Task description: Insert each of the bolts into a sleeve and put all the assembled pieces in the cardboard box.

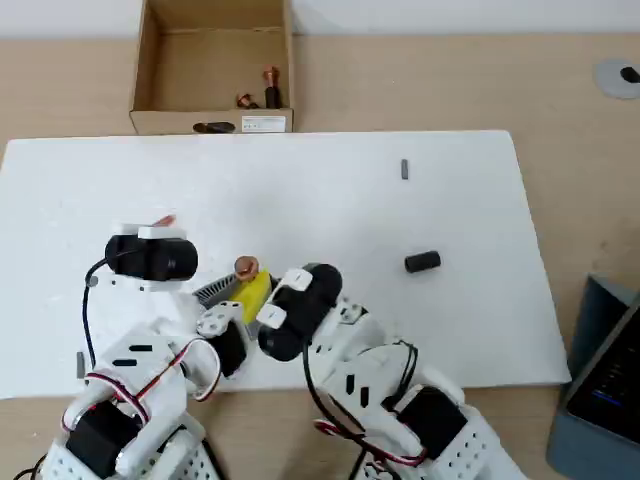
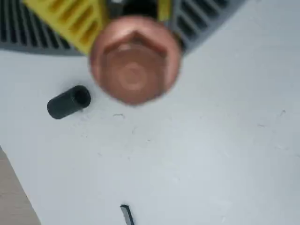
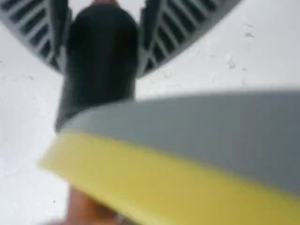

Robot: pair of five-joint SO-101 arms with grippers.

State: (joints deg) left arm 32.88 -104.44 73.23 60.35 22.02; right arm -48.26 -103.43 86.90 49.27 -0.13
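Copper bolt [image 2: 135,58] is held by left fingers [image 2: 70,18], black sleeve [image 3: 101,61] by right fingers [image 3: 187,23], apparently unjoined. Two assembled pieces [image 1: 270,88] lie in the cardboard box [image 1: 165,122]; one loose sleeve [image 1: 422,262] waits on the worktop [image 1: 300,200].

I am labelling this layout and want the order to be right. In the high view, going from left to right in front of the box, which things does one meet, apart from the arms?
bolt → sleeve → grey device
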